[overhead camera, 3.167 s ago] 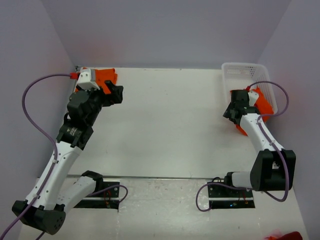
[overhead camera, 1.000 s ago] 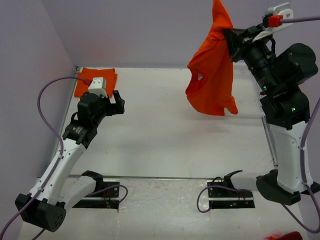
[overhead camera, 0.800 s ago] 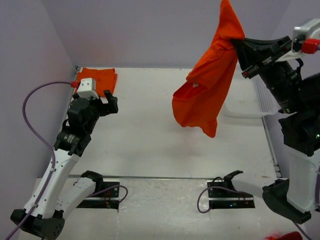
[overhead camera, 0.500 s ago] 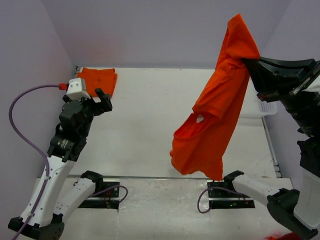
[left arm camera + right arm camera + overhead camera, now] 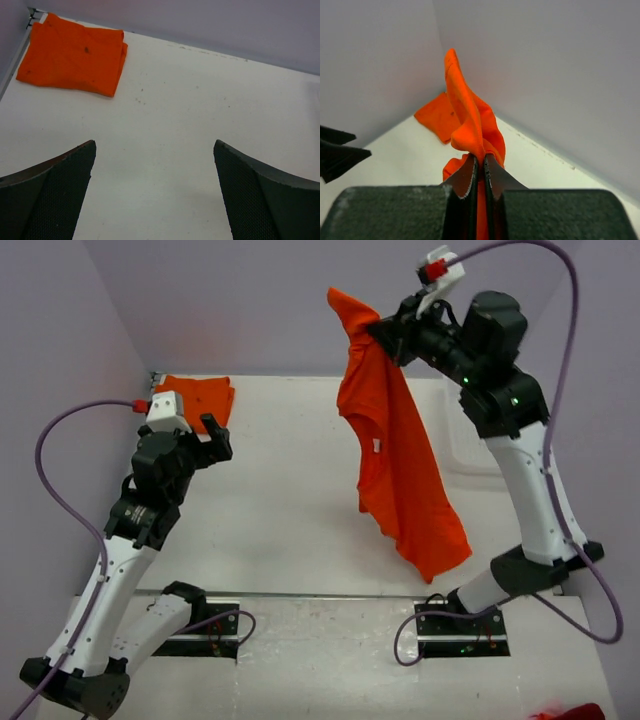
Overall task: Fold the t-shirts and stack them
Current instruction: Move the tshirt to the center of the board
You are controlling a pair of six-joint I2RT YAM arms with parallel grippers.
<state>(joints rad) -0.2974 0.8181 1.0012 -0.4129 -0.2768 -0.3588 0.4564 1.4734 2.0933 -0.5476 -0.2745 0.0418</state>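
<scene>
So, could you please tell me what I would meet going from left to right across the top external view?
Folded t-shirt in the far left corner → hanging t-shirt held up over the middle of the table → white basket at the far right.

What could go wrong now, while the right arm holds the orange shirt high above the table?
1. The right gripper pinches only a small bunch of the hanging t-shirt; the thin cloth may slip out.
2. The shirt hangs twisted from one point, so it may land crumpled instead of flat.
3. The left gripper is open near the folded t-shirt; a careless move could disturb it.
</scene>
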